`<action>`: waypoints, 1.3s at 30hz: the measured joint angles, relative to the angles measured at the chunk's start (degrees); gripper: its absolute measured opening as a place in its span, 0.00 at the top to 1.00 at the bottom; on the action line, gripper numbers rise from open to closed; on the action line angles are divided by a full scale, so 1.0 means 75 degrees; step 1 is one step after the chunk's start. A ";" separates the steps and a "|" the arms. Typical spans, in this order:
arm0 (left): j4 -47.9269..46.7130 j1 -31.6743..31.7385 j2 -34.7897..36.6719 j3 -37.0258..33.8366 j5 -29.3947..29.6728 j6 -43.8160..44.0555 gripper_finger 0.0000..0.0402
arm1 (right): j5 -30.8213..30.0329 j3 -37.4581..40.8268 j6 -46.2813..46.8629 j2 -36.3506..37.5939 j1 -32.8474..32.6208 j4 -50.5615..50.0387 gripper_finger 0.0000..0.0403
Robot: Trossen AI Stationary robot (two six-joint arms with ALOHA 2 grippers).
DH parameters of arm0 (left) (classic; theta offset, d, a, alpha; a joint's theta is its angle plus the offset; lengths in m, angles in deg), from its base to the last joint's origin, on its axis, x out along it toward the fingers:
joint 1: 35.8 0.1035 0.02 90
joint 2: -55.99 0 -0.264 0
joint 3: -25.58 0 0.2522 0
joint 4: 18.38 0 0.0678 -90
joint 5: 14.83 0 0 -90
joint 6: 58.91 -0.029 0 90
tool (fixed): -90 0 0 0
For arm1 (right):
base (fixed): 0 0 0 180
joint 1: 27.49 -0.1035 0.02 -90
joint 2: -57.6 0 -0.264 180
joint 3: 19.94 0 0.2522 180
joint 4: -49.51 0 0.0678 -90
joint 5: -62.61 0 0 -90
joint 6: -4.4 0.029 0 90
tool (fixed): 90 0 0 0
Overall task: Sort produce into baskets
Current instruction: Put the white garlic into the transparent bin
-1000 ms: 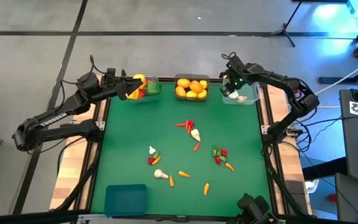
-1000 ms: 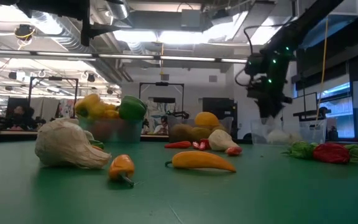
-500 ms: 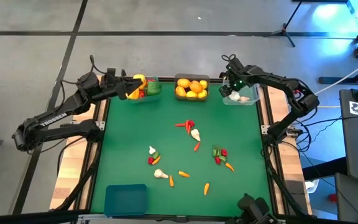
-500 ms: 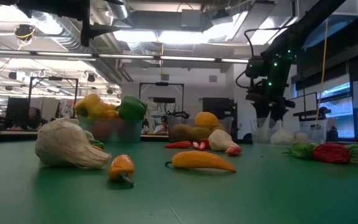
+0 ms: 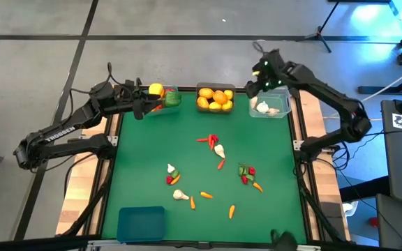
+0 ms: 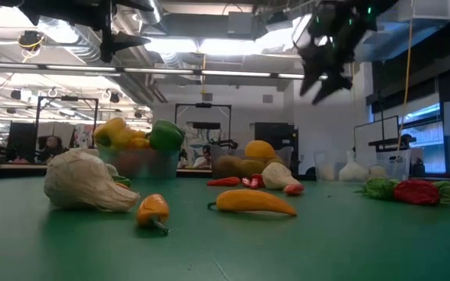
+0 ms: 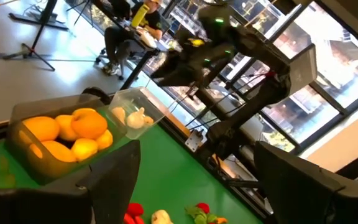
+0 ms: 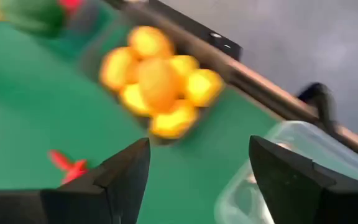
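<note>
Two grippers hang over the far bench edge in the high view: the right gripper [image 5: 262, 75], fingers spread and empty, beside the clear bin [image 5: 269, 106]; the left gripper [image 5: 140, 106], also spread, by the pepper bin [image 5: 165, 99]. Loose produce lies mid-bench toward the near side — the chillies and garlic bulb [image 5: 219, 149] roughly midway between both arms.

Low view: right gripper [image 6: 324, 62] raised high, well above everything.
</note>
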 joint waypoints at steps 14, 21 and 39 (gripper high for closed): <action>0.0000 0.0000 0.0000 0.0000 -0.0006 0.0115 0.23 | -0.3717 0.0308 0.3627 -0.0621 -0.5464 0.0499 0.37; 0.0000 -0.0054 0.0000 0.0000 -0.0153 0.0113 0.23 | -0.3435 0.0308 0.4881 -0.2020 -0.6273 0.0429 0.34; -0.0483 -0.0582 0.0000 0.0000 -0.0165 -0.0069 0.23 | -0.2215 0.0311 0.5429 -0.3858 -0.6130 0.1282 0.11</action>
